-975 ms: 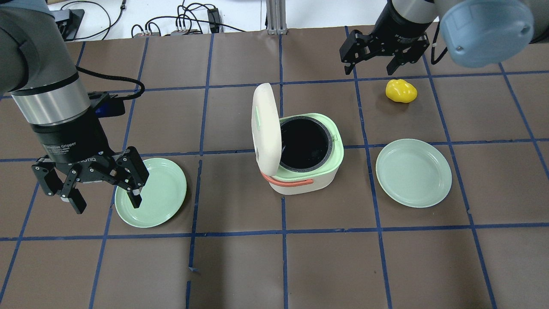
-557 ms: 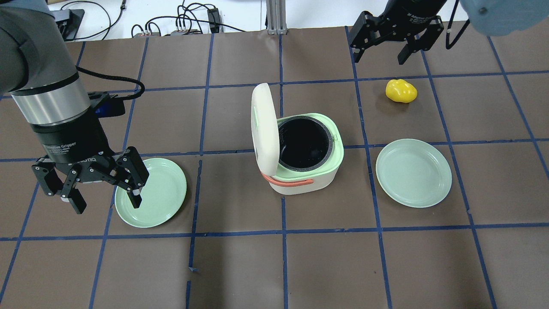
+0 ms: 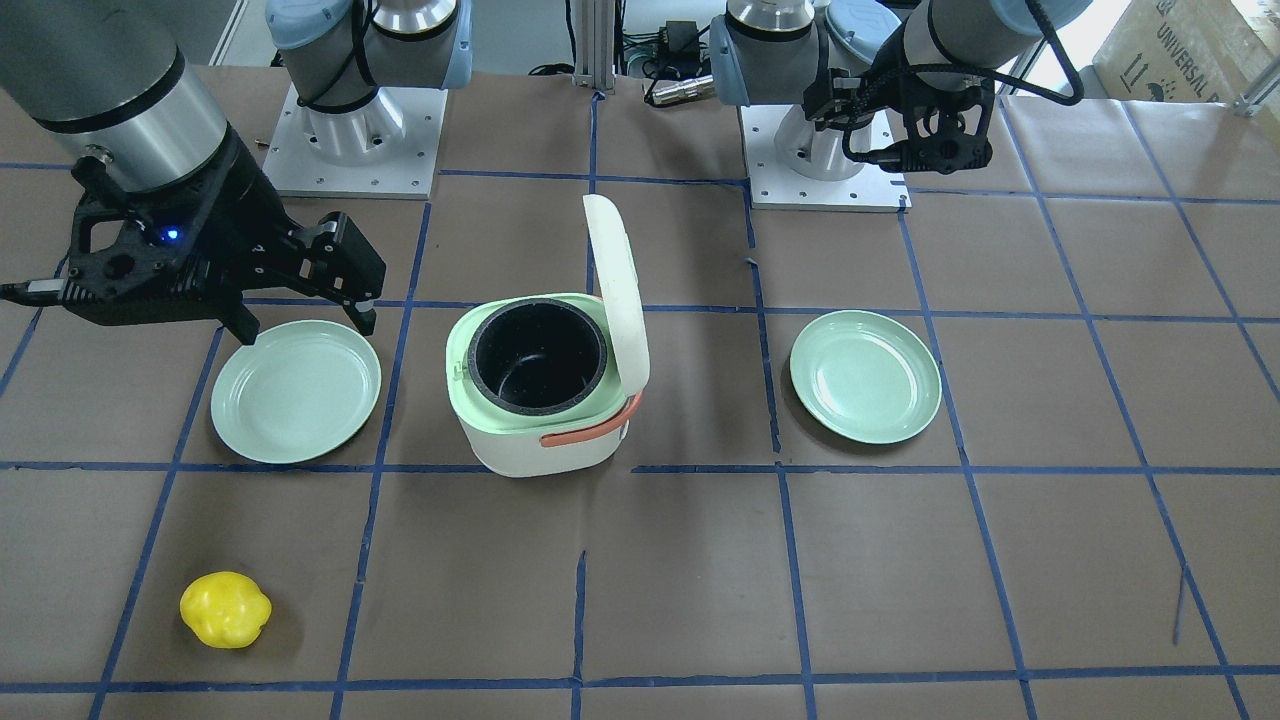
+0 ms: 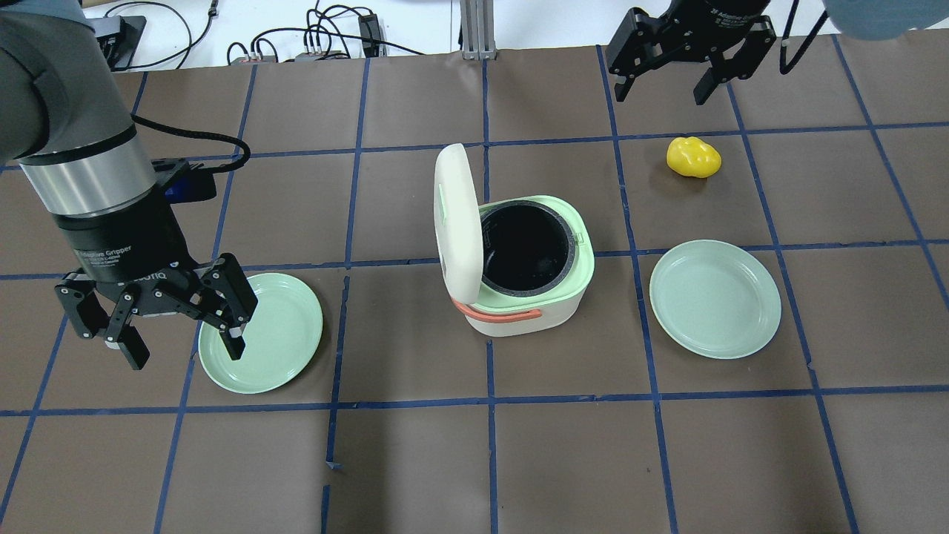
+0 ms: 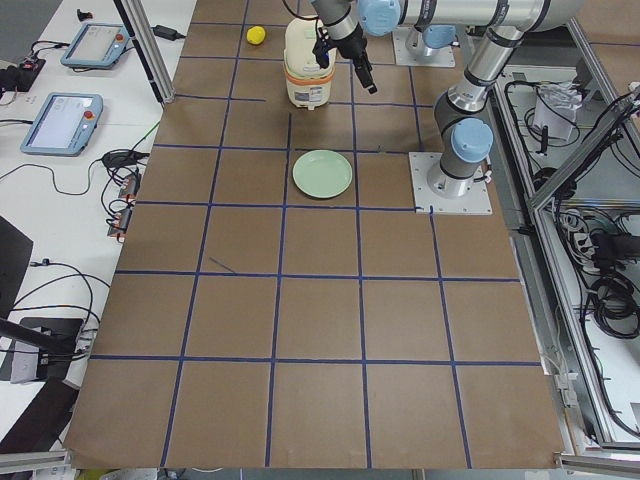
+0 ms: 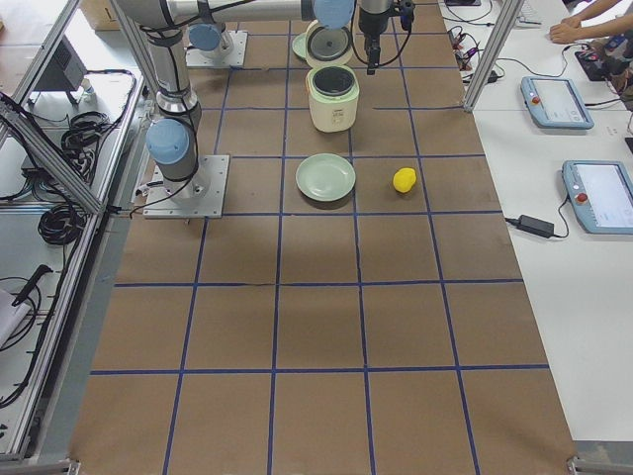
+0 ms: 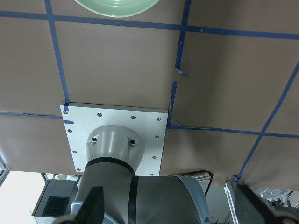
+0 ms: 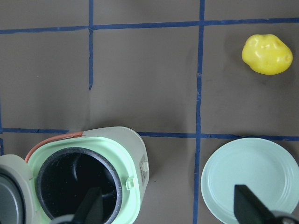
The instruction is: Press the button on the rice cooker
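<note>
white-and-green rice cooker [image 4: 556, 315] mid counter [image 4: 415, 460], lid [image 4: 460, 215] hinged up, black pot [image 4: 526, 248] bare, orange handle [image 4: 504, 316] on robot side. left hand [image 4: 185, 354] released, empty, over edge of green plate [image 4: 282, 334]. right hand [image 4: 660, 95] released, empty, at far edge just beyond yellow toy [image 4: 693, 157]. second green plate [image 4: 715, 299] right of cooker. button: cannot make out.

The left gripper [image 4: 184, 350] carried "Adaptive Gripper" and "ROBOTIQ" on its black body; a cardboard box [image 3: 1190, 45] read "UNIVERSAL".
</note>
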You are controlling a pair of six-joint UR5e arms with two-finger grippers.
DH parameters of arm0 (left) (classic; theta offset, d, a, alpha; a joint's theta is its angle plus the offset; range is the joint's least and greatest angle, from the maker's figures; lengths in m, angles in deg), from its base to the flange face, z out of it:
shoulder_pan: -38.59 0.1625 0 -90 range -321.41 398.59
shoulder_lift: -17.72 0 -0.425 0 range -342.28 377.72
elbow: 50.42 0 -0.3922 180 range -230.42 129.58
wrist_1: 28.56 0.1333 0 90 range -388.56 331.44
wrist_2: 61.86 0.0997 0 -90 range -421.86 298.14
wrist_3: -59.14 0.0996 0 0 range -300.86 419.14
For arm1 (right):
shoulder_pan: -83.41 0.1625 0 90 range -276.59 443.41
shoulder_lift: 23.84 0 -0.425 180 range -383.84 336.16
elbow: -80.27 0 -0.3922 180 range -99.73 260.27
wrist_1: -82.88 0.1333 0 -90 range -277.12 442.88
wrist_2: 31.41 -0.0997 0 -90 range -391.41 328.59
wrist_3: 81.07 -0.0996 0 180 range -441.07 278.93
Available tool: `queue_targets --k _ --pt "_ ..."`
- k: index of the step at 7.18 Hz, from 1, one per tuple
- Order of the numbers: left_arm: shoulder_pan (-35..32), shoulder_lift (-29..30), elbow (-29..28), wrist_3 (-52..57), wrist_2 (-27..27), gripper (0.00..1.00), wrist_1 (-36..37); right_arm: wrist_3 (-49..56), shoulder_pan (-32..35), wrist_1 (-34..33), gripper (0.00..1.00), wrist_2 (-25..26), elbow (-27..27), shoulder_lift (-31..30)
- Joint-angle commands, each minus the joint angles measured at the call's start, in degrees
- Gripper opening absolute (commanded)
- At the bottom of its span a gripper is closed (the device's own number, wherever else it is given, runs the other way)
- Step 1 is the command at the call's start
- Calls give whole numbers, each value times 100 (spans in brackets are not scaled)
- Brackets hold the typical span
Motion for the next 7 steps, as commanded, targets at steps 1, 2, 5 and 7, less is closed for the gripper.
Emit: queue_targets --k 1,2,5,7 --pt "0 0 0 0 0 100 8 -182 4 141 99 384 -39 -51" --pt "0 9 0 0 0 100 0 -271 12 186 99 410 -48 -60" --pt "0 9 0 0 0 100 0 -272 4 204 99 454 -294 -86" --pt "0 9 0 0 0 100 0 -272 13 204 99 454 -285 -86"
